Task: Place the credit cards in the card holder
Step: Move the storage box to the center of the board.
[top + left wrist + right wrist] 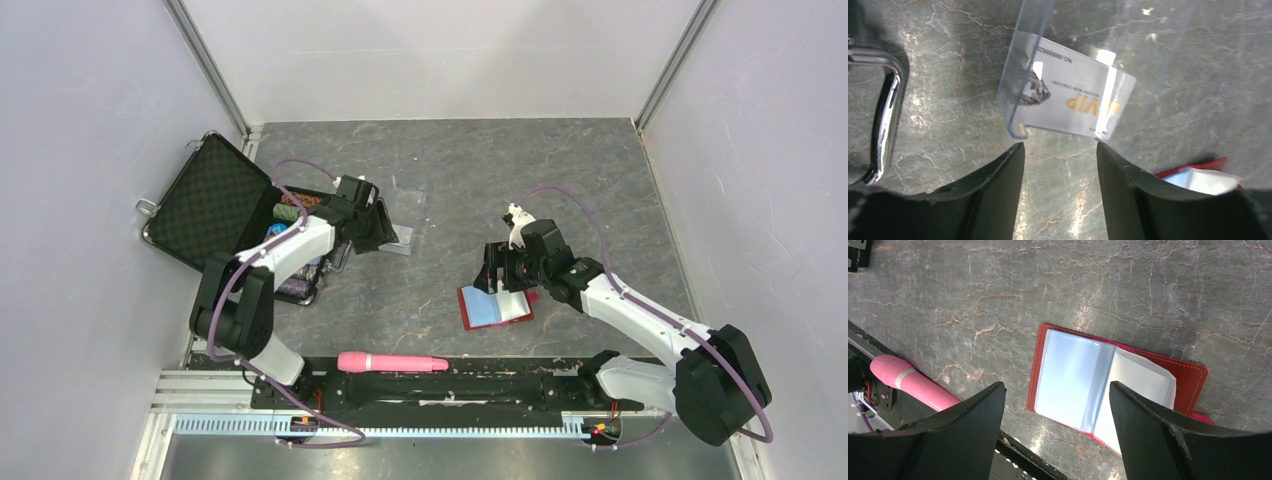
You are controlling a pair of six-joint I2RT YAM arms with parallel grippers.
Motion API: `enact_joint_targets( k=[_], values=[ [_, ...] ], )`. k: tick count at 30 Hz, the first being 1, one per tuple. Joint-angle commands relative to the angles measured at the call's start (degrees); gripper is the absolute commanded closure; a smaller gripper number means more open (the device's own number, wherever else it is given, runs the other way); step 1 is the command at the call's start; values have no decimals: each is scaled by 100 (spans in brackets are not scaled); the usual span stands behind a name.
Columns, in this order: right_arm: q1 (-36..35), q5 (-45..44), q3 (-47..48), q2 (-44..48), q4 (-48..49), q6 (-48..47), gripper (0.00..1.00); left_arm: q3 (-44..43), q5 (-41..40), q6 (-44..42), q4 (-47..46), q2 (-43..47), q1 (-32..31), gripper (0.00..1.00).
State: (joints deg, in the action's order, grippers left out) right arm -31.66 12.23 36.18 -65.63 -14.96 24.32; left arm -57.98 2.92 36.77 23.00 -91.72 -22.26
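A credit card (1073, 92), pale grey with a gold "VIP" mark, lies inside a clear plastic case (1009, 107) on the table. My left gripper (1060, 150) stands open just short of the case's near edge, with only bare table between its fingers. In the top view it (385, 232) is beside the case (402, 238). The card holder (1188, 375), a red wallet, lies open flat with its pale blue pockets (1073, 380) up. My right gripper (1055, 386) hovers open above the holder's left half, holding nothing. From above, that gripper (500, 272) sits over the holder (495, 308).
An open black briefcase (215, 200) with coloured, patterned rolls lies at the left wall, its chrome handle (885, 100) near my left fingers. A pink cylinder (392, 362) rests on the black base rail (500, 385) at the near edge.
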Motion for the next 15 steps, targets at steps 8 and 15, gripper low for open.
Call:
enact_joint_targets(
  k=[8,15],
  values=[
    [-24,6,99,181,-46,-123,20,-334,-182,194,-245,733,-701,34],
    [-16,36,-73,398,-74,-94,20,-1519,-935,-664,541,-411,-1021,34]
  ],
)
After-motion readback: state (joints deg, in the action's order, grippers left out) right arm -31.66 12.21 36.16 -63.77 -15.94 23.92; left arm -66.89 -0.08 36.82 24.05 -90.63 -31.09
